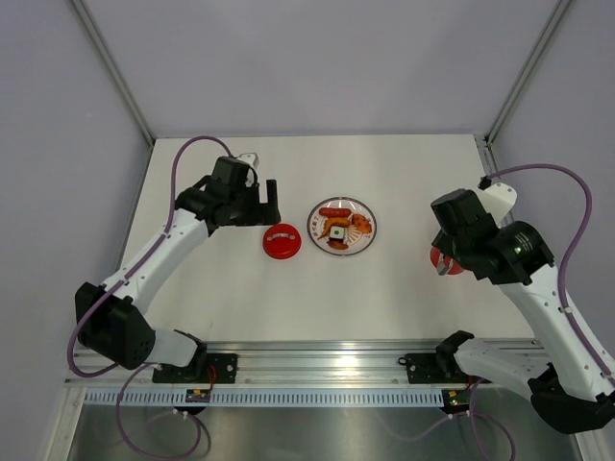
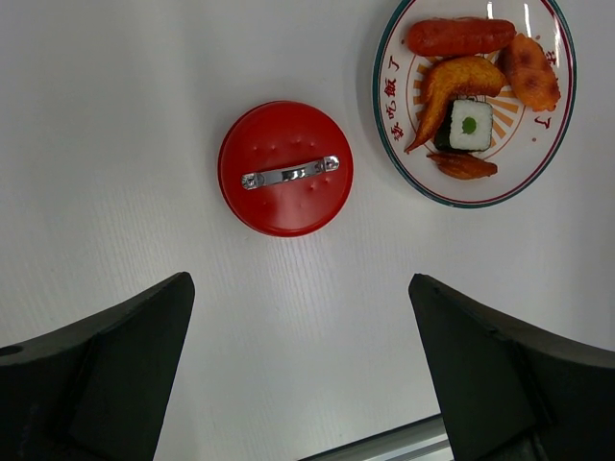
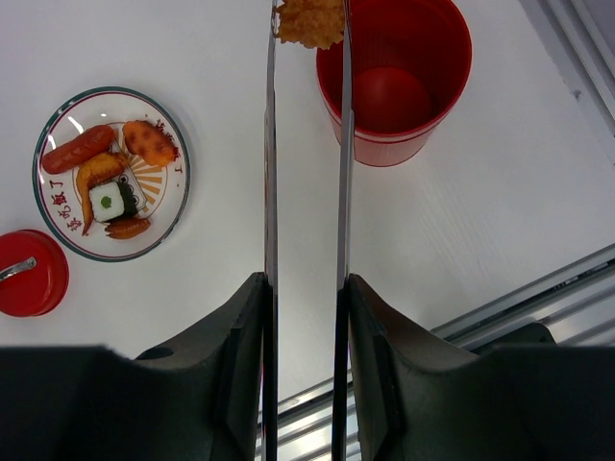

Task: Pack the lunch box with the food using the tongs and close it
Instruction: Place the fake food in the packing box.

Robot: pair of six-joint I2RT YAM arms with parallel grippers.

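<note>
In the right wrist view my right gripper [image 3: 306, 288] is shut on the slim metal tongs [image 3: 344, 192], one arm against each finger. The tong tips pinch an orange-brown fried piece [image 3: 309, 21] at the left rim of the open red lunch box [image 3: 399, 86], whose inside shows only red. The rest of the food, a sausage [image 2: 459, 36], fried bits and a black-and-white roll [image 2: 469, 125], lies on the white plate [image 2: 384, 106]. The red lid [image 2: 285, 168] with its metal handle lies flat left of the plate. My left gripper [image 2: 299, 280] hangs open above the table near the lid, holding nothing.
In the top view the right arm covers most of the lunch box [image 1: 442, 261]. An aluminium rail [image 1: 327, 370] runs along the near table edge. Grey walls and slanted frame posts [image 1: 115, 72] close in the back and sides.
</note>
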